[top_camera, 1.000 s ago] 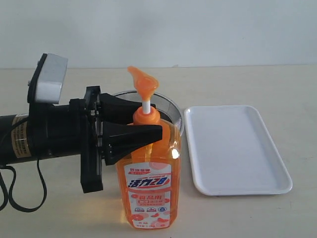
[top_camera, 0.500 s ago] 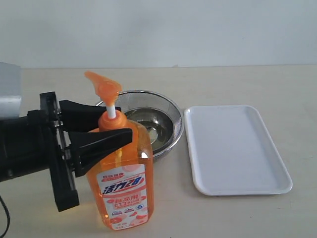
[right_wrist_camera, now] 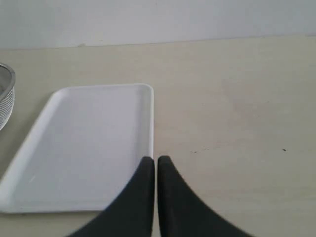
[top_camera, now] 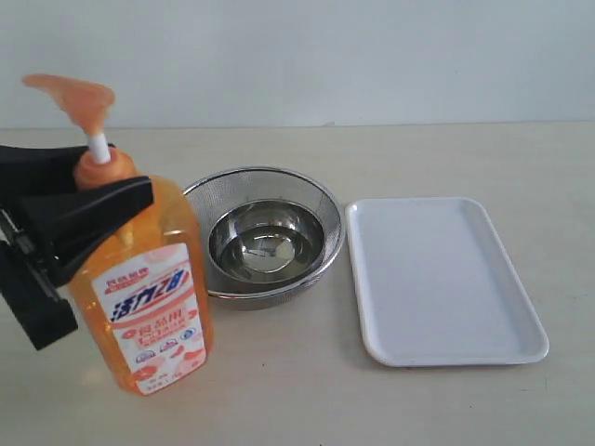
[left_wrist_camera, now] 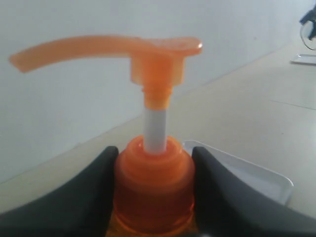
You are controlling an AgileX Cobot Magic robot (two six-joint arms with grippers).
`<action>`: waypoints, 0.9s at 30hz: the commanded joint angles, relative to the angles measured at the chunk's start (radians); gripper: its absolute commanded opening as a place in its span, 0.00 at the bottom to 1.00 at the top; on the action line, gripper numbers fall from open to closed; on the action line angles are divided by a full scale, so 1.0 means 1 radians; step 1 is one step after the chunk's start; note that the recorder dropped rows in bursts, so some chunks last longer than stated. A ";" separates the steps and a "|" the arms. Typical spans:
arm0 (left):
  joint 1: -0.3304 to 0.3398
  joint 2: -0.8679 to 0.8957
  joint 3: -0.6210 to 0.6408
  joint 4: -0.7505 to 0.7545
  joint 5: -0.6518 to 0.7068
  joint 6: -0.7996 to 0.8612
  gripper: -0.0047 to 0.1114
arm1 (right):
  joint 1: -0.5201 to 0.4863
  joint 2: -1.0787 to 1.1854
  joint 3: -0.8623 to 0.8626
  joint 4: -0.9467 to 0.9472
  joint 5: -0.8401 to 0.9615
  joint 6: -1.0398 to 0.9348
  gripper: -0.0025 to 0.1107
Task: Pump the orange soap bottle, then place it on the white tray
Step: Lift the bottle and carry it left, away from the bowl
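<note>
The orange soap bottle (top_camera: 149, 297) is at the far left of the exterior view, tilted, with its pump head (top_camera: 72, 96) raised on the white stem. My left gripper (top_camera: 112, 190) is shut on the bottle's orange neck cap (left_wrist_camera: 154, 187), one black finger on each side. The white tray (top_camera: 439, 277) lies flat at the right with nothing on it. In the right wrist view my right gripper (right_wrist_camera: 156, 159) is shut on nothing, its tips above the tray's (right_wrist_camera: 89, 143) rim. The right gripper does not show in the exterior view.
A round steel mesh bowl (top_camera: 307, 200) with a smaller steel bowl (top_camera: 266, 243) inside stands between the bottle and the tray, close to the tray's left rim. Its edge (right_wrist_camera: 6, 94) shows in the right wrist view. A pale wall rises behind the table.
My left gripper has carried the bottle leftward, away from in front of the bowl, and the bottle now leans. The bowl is uncovered. The tray and the right gripper have not moved.
</note>
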State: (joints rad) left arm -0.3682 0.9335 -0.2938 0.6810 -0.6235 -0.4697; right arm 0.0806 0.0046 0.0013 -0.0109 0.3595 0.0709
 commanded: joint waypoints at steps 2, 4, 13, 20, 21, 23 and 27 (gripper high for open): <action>-0.003 -0.141 -0.007 -0.222 0.075 0.121 0.08 | -0.001 -0.005 -0.001 0.001 -0.003 -0.002 0.02; -0.003 -0.173 -0.007 -0.345 0.109 0.216 0.08 | -0.001 -0.005 -0.001 0.001 -0.003 -0.002 0.02; -0.003 -0.073 -0.011 -0.913 -0.081 0.636 0.08 | -0.001 -0.005 -0.001 0.001 -0.003 -0.002 0.02; -0.003 0.122 -0.079 -1.016 -0.203 0.750 0.08 | -0.001 -0.005 -0.001 0.001 -0.003 -0.002 0.02; -0.003 0.133 -0.085 -1.016 -0.214 0.743 0.08 | -0.001 -0.005 -0.001 0.001 -0.003 -0.002 0.02; -0.003 0.161 -0.099 -1.018 -0.228 0.725 0.08 | -0.001 -0.005 -0.001 0.001 -0.003 -0.002 0.02; -0.003 0.216 -0.126 -1.018 -0.252 0.724 0.08 | -0.001 -0.005 -0.001 0.001 -0.003 -0.002 0.02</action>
State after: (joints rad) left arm -0.3682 1.1279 -0.3858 -0.3403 -0.7621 0.2648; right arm 0.0806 0.0046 0.0013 -0.0109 0.3595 0.0709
